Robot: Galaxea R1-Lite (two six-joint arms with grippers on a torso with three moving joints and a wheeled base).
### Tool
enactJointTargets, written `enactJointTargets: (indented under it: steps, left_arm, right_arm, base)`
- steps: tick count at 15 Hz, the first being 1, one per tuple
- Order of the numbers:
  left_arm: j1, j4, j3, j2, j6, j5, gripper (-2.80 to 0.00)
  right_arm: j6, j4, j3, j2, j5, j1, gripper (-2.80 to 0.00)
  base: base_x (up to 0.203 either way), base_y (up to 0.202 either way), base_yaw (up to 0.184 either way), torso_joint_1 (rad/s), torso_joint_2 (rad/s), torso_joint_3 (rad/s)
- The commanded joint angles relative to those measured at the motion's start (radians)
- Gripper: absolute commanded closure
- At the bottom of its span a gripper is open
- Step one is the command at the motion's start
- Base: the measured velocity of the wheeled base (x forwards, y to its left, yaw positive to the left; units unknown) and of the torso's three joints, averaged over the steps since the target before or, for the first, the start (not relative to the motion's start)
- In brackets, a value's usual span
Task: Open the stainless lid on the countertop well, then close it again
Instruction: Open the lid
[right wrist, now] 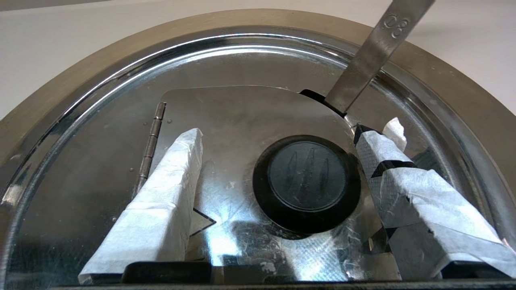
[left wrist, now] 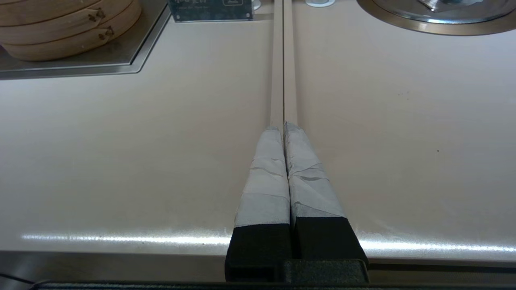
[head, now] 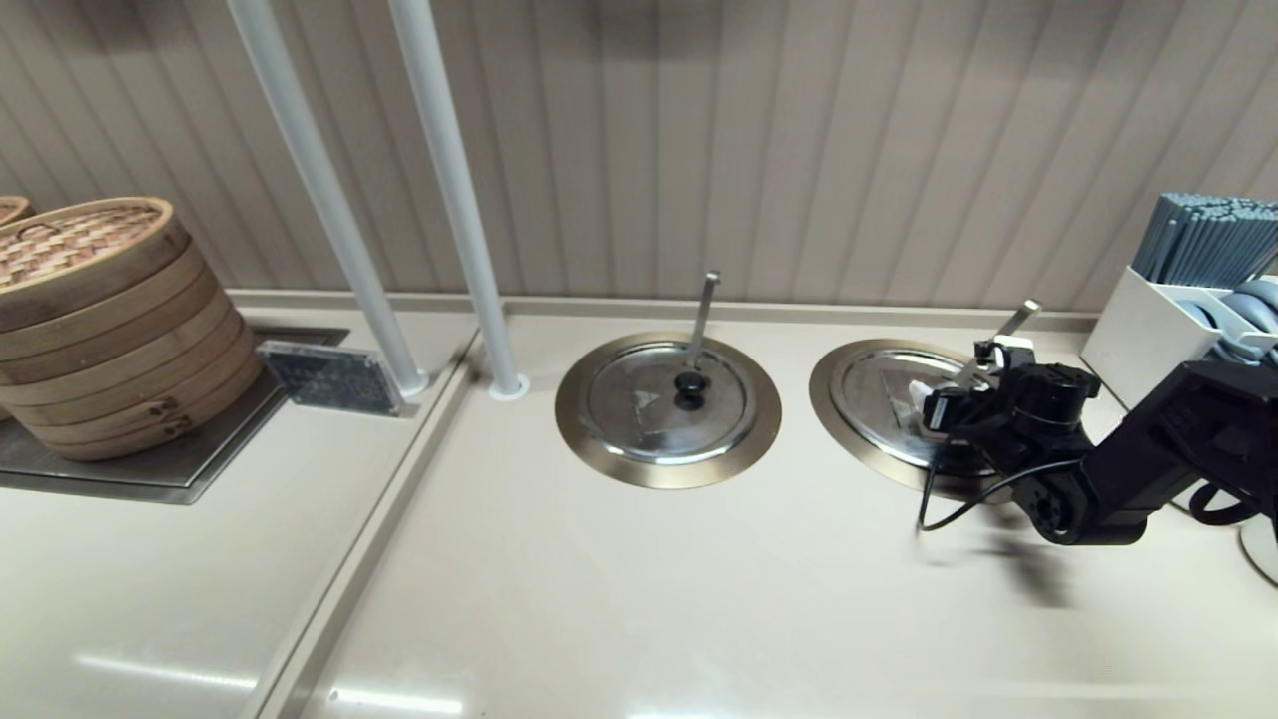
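The stainless lid (head: 879,394) lies flat on the right countertop well, whose bronze rim ring (head: 824,384) shows around it. A flat ladle handle (head: 1003,335) slants out of it. My right gripper (head: 963,384) hovers just over the lid, open. In the right wrist view the lid (right wrist: 242,108) fills the picture, with its hinged flap, rim ring (right wrist: 100,68) and ladle handle (right wrist: 371,60). The black knob (right wrist: 308,175) sits between the taped fingers (right wrist: 169,189) of the right gripper (right wrist: 282,135), apart from both. My left gripper (left wrist: 282,128) is shut and empty, over the counter seam.
A twin lid (head: 667,399) with a thin upright ladle handle (head: 702,320) sits left of the task lid; its rim (left wrist: 435,26) shows in the left wrist view. Bamboo steamers (head: 100,320), a small sign (head: 329,377), two white poles (head: 449,190) and a chopstick holder (head: 1188,290) stand around.
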Motion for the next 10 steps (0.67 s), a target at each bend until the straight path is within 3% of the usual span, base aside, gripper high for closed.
enactJointTargets:
  steps: [1,10]
  left_arm:
    - [0.0,0.0,0.0,0.0,0.0,0.0,0.0]
    - [0.0,0.0,0.0,0.0,0.0,0.0,0.0]
  right_arm:
    - [0.001,-0.005,-0.017,0.025,0.0,0.001,-2.8]
    - [0.008,-0.005,-0.014,-0.006,-0.002,0.027,-2.8]
  base:
    - [0.0,0.0,0.0,0.0,0.0,0.0]
    - [0.0,0.0,0.0,0.0,0.0,0.0]
